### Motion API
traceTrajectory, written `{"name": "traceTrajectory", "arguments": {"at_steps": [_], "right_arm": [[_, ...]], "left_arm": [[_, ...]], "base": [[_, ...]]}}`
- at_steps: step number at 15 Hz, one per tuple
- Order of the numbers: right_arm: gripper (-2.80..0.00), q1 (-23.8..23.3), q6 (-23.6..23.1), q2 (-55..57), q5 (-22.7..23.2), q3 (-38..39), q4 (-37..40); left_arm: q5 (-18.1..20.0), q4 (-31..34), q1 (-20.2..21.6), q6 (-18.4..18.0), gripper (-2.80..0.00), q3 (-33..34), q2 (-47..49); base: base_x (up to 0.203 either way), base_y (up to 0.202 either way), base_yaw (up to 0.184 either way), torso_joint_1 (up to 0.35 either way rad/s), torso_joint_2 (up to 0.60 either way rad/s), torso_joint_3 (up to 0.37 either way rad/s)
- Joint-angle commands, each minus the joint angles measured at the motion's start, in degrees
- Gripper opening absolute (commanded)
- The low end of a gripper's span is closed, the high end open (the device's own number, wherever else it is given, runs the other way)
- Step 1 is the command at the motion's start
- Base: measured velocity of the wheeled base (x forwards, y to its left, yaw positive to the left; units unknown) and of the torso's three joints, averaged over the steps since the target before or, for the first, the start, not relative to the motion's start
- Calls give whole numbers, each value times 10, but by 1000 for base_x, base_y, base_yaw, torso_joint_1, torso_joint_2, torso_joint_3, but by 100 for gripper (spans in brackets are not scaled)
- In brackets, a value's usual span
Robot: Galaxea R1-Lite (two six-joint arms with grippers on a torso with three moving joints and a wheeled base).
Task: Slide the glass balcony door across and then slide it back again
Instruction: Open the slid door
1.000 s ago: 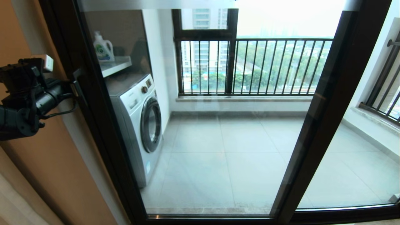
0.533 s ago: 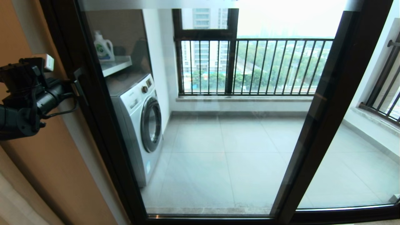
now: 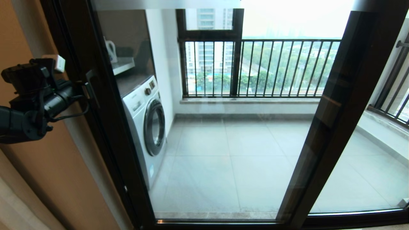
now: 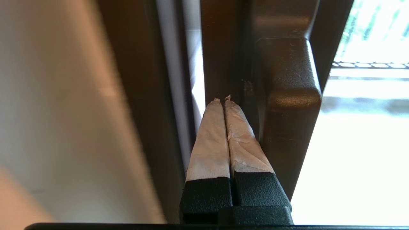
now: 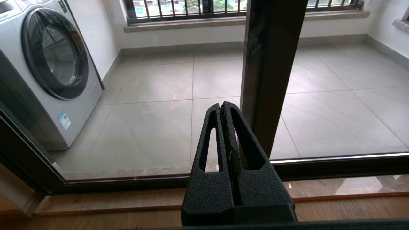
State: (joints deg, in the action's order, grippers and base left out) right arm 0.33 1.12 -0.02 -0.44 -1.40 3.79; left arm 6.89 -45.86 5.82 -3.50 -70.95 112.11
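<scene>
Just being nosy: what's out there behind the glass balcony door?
Through the glass balcony door: a white washing machine, a shelf above it with a white jug half hidden by the door's frame, grey floor tiles, and a black-barred railing window.

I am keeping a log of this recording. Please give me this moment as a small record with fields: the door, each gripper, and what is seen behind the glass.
door: tall clear glass balcony door in a dark brown-black metal frame, a narrow bright gap beside its handle upright
handle: small dark lever handle on that upright
left gripper: shut, taped fingertips pressed against the upright, beside the handle
right gripper: shut, empty, low before the glass
behind glass: white front-loading washing machine, black-barred railing window
</scene>
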Motion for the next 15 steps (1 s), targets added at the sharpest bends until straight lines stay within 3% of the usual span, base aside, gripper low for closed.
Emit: {"name": "traceTrajectory", "arguments": {"at_steps": [1, 15], "right_arm": [[-280, 0, 0, 0, 0, 0, 1], [-280, 0, 0, 0, 0, 0, 0]], "left_arm": [[-3, -3, -4, 0, -280, 2, -6], [-44, -2, -112, 0, -280, 11, -13]], "base": [[0, 0, 0, 0, 0, 0], [0, 0, 0, 0, 0, 0]]}}
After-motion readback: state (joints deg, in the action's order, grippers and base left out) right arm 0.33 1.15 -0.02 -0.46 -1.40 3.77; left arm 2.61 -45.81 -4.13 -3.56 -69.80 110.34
